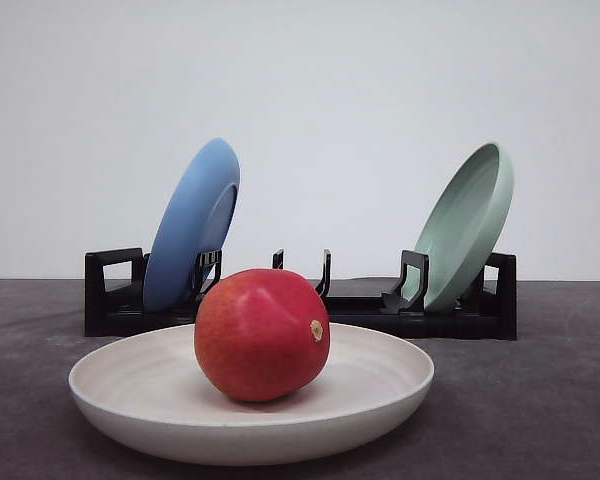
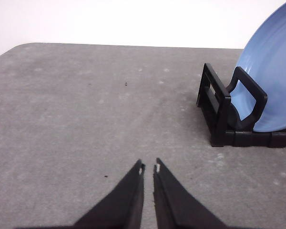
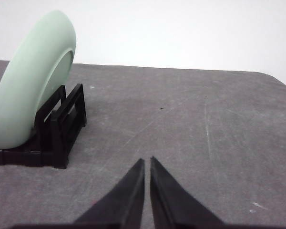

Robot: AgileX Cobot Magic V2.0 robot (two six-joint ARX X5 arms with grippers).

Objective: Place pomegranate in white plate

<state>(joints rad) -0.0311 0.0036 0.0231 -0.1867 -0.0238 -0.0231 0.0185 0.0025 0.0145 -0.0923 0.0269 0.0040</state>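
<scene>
Both sets of jaws, left gripper (image 2: 149, 168) and right gripper (image 3: 147, 161), are sitting nearly closed, holding nothing, hovering over the grey counter (image 2: 86, 109). The pomegranate (image 1: 262, 334) is resting in the white plate (image 1: 380, 385).

- Bare grey table (image 1: 560, 400) lies open at lower left and lower right of the front view.
- A black rack (image 1: 460, 315) holding a blue plate (image 1: 190, 225) and a green plate (image 1: 470, 220) blocks the centre background.
</scene>
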